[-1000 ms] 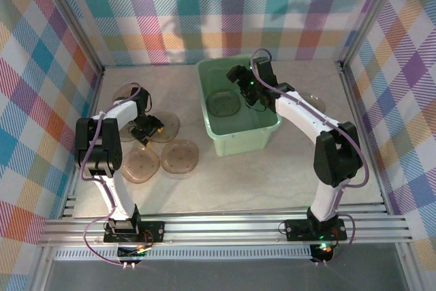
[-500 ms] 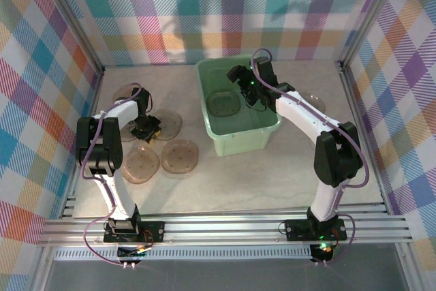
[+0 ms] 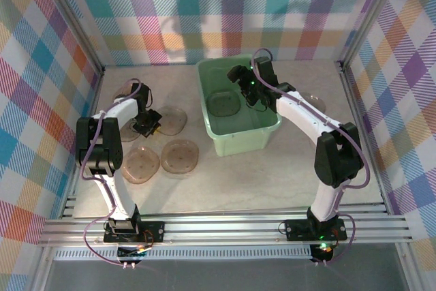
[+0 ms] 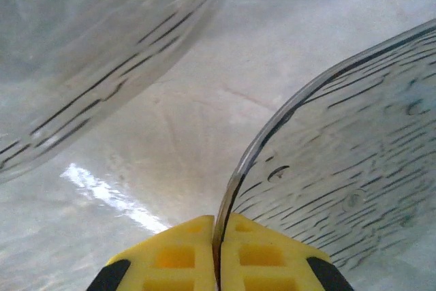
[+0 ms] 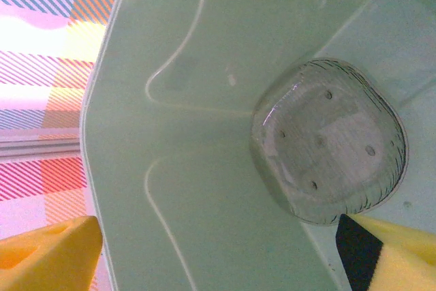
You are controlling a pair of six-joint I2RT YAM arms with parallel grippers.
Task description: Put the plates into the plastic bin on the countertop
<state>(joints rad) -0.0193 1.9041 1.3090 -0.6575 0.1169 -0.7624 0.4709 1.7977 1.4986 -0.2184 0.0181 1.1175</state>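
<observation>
Smoky-brown plates lie on the left of the countertop. My left gripper is shut on the rim of one plate. In the left wrist view that plate's edge is pinched between the yellow pads of the left gripper. A second plate lies just beyond. My right gripper hangs open over the mint-green plastic bin, nothing between its fingers. One plate rests on the bin floor. In the right wrist view that plate lies inside the bin, ahead of the right gripper.
Two more plates lie nearer the front left. Others sit by the left arm. One plate shows right of the bin behind the right arm. Plaid walls enclose three sides.
The left gripper has shut on the plate's rim and shifted slightly toward the back wall, the plate moving with it. The right arm has not moved.
</observation>
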